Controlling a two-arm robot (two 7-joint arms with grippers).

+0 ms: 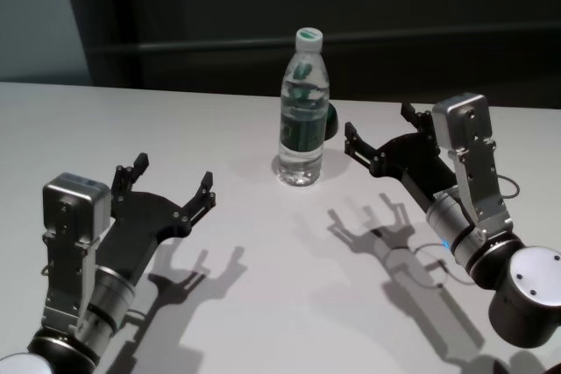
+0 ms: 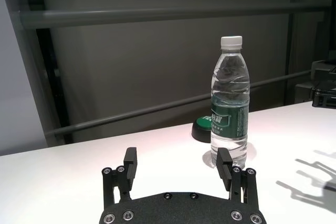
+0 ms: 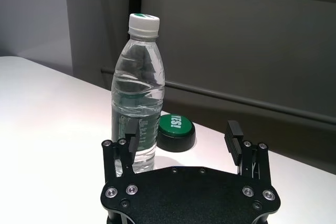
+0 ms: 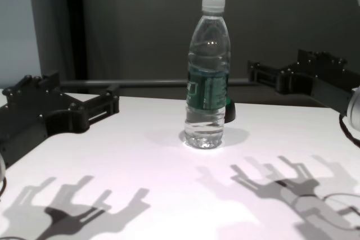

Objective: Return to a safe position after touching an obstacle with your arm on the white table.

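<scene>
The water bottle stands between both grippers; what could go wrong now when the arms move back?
1. The water bottle is tall and upright on the white table; a sideways sweep by the open right gripper, close beside it, could tip it.
2. It might then roll toward the open left gripper.

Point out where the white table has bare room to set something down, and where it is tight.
Bare white table lies far left, beyond the open left gripper, and in front of the bottle between both arms. It is tight at the bottle: a dark green-topped button sits just behind it, and the open right gripper hovers to its right.
</scene>
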